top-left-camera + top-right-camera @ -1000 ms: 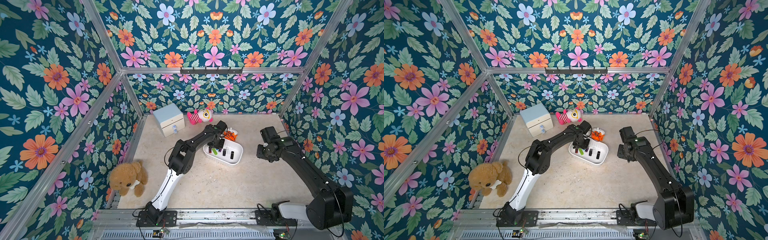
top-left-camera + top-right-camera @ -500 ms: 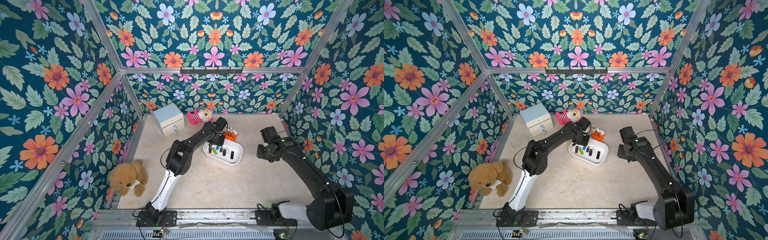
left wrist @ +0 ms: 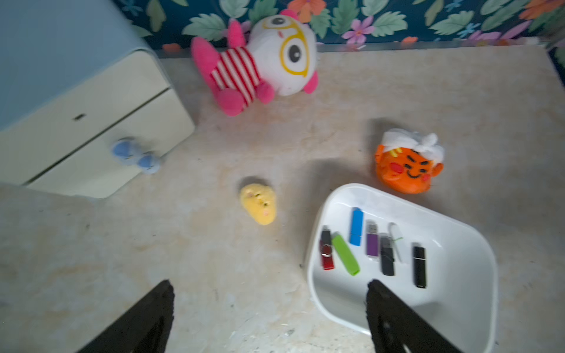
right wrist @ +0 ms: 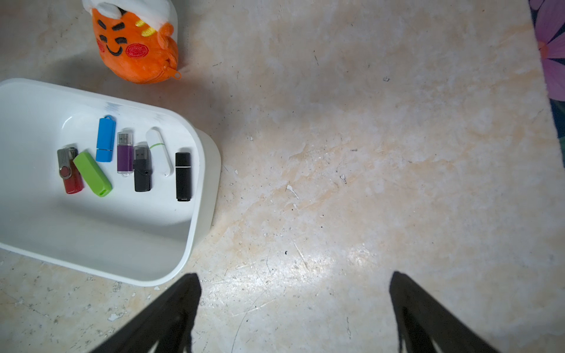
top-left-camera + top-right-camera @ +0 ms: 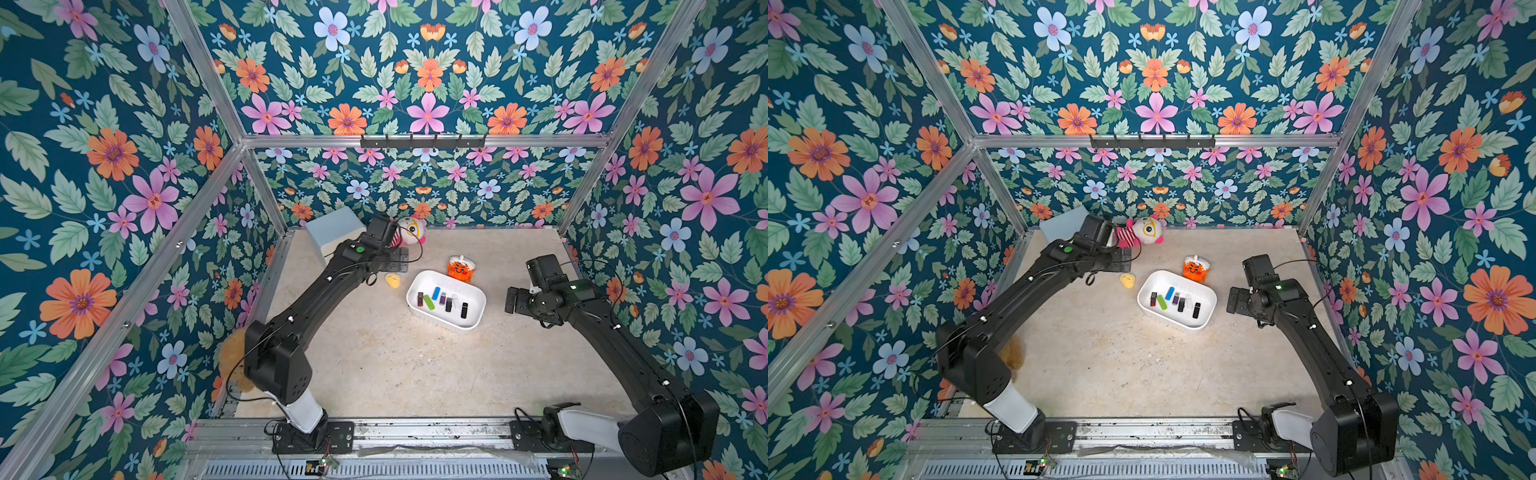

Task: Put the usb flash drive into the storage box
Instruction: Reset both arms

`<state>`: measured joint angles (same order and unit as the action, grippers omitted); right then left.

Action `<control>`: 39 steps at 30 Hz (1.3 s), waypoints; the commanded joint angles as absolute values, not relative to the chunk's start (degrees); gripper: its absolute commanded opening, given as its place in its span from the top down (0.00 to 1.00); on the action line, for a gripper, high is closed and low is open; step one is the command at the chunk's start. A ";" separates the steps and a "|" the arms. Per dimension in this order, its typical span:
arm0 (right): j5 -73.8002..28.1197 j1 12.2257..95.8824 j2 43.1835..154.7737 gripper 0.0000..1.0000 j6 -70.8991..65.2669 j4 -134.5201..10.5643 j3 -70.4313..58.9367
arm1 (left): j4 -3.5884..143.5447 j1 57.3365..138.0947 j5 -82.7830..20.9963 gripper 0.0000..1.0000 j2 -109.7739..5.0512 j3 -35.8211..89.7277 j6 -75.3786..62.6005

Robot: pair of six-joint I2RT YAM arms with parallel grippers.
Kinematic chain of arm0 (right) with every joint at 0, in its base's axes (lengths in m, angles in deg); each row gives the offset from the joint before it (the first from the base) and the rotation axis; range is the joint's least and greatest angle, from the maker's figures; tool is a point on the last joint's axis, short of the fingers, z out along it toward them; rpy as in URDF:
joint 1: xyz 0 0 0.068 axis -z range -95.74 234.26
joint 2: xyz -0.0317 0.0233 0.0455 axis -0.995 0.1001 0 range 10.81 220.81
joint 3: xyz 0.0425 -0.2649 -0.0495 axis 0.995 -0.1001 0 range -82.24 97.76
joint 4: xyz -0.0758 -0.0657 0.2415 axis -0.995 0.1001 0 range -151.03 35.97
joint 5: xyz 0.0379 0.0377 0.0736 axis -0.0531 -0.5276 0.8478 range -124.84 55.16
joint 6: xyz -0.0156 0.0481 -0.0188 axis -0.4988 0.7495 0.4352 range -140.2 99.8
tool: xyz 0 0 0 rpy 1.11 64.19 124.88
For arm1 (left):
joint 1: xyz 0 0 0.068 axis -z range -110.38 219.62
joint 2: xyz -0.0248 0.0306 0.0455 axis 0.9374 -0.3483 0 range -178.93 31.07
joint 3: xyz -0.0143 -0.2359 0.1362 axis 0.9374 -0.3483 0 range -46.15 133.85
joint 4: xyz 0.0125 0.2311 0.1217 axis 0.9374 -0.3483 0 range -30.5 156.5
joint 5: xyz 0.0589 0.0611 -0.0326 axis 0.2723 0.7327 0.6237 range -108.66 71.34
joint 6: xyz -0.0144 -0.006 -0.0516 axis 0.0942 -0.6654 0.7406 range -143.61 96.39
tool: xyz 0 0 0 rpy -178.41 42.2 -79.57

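The storage box (image 5: 473, 291) (image 5: 1204, 293) is a shallow white tray in the middle of the floor. Several usb flash drives lie side by side in it: red, green (image 5: 429, 302), blue (image 3: 356, 226), purple, white and two black. My left gripper (image 5: 395, 259) (image 3: 270, 285) hangs open and empty, back-left of the box (image 3: 452, 275), by the pink plush. To the right of the box (image 4: 91, 229), my right gripper (image 5: 513, 300) (image 4: 295, 276) is open and empty over bare floor.
A pale-blue-topped white drawer cabinet (image 5: 332, 232) stands at the back left, with a pink and white plush (image 5: 409, 230) beside it. An orange plush (image 5: 460, 268) sits just behind the box's far side. A small yellow toy (image 5: 392, 281) lies left of the box. A brown teddy (image 5: 232, 357) is partly hidden behind the left arm.
My left gripper has pulled back from above the box toward the back left and has opened. The right arm has stayed where it was.
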<state>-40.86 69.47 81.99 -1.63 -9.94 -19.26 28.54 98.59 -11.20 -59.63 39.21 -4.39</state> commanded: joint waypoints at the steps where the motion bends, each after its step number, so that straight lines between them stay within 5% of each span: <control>1: -43.96 69.49 82.53 0.01 -0.15 -12.68 -20.16 | 34.09 93.80 -7.59 0.01 -54.51 31.07 -5.80; 8: -55.34 69.49 79.54 0.01 -0.35 -23.67 -27.52 | 57.46 81.85 -0.85 0.01 -42.39 7.10 -8.43; 13: -62.75 69.49 71.53 0.01 -4.77 -44.44 -41.06 | 82.95 81.30 7.38 0.01 -35.81 -11.11 -16.81; 22: -68.58 69.58 60.02 0.01 -17.80 -72.84 -58.82 | 116.22 80.91 10.79 0.01 -43.29 -27.71 -25.14; 31: -67.15 73.45 65.36 0.01 -22.06 -102.63 -71.75 | 145.75 79.96 2.87 0.01 -57.83 -34.65 -29.50; 34: -61.16 77.20 71.01 0.01 -16.39 -107.98 -72.48 | 139.23 76.80 -3.52 0.01 -56.66 -33.17 -26.70; 37: -62.31 77.18 82.21 0.01 -18.63 -127.33 -76.20 | 147.66 74.32 -8.11 0.00 -62.49 -33.58 -26.64; 39: -61.79 77.22 91.40 0.01 -20.15 -139.85 -77.55 | 139.23 74.27 -9.44 0.01 -59.59 -32.33 -25.66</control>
